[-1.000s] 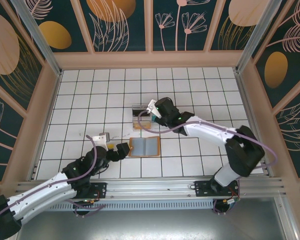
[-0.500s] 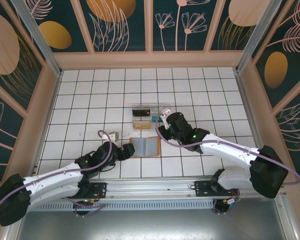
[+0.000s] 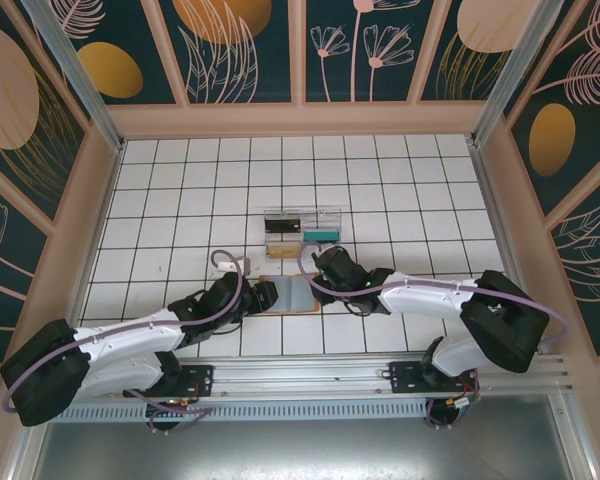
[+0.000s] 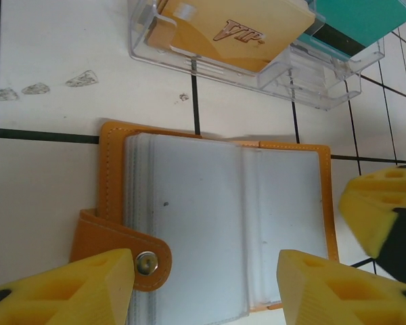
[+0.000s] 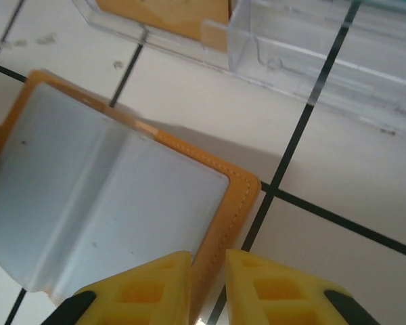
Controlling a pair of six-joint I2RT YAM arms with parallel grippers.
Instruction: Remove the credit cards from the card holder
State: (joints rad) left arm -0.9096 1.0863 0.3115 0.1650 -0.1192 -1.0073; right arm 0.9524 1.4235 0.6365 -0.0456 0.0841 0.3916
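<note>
The tan-orange card holder (image 3: 292, 295) lies open and flat on the tiles, its pale blue-grey pockets (image 4: 216, 217) facing up and its snap tab (image 4: 125, 250) folded over the left side. My left gripper (image 4: 206, 281) is open, its jaws wide and straddling the near part of the holder. My right gripper (image 5: 208, 265) hangs over the holder's orange right edge (image 5: 233, 203), its jaws only a narrow gap apart. Whether they touch it I cannot tell. A gold VIP credit card (image 4: 237, 27) and a teal one (image 4: 358, 17) rest in the clear tray.
The clear compartmented plastic tray (image 3: 302, 226) stands just behind the holder, about one tile away. A yellow finger (image 4: 379, 210) of the right gripper reaches in at the holder's right edge. White tiles spread on all sides, and wooden walls frame the table.
The right arm has come back from the tray to the holder's right edge while its jaws narrowed. The left arm moved right onto the holder's left side, its jaws also narrowing.
</note>
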